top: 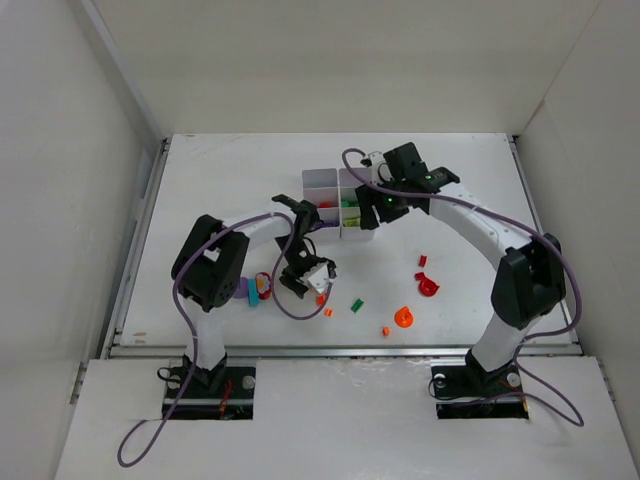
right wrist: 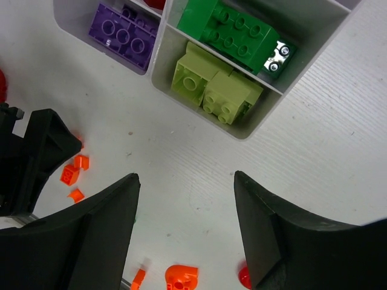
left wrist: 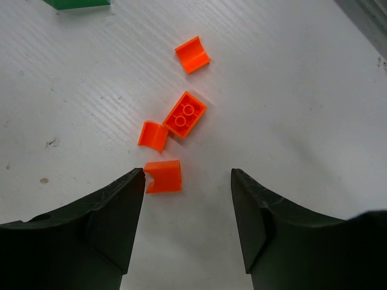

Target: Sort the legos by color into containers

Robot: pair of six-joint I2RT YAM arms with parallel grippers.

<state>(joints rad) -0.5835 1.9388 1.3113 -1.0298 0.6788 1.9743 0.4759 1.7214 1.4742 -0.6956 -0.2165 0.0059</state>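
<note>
Here my left gripper (left wrist: 188, 175) hangs over the table (left wrist: 290, 90), jaws apart and gripping nothing. A curved orange lego (left wrist: 163, 176) lies right at one fingertip (left wrist: 136, 181), with an orange brick (left wrist: 185, 114) just beyond. My right gripper (right wrist: 186, 178) is likewise spread and empty. The tray (right wrist: 242, 130) sits just beyond it, holding lime bricks (right wrist: 214, 90) nearest.
</note>
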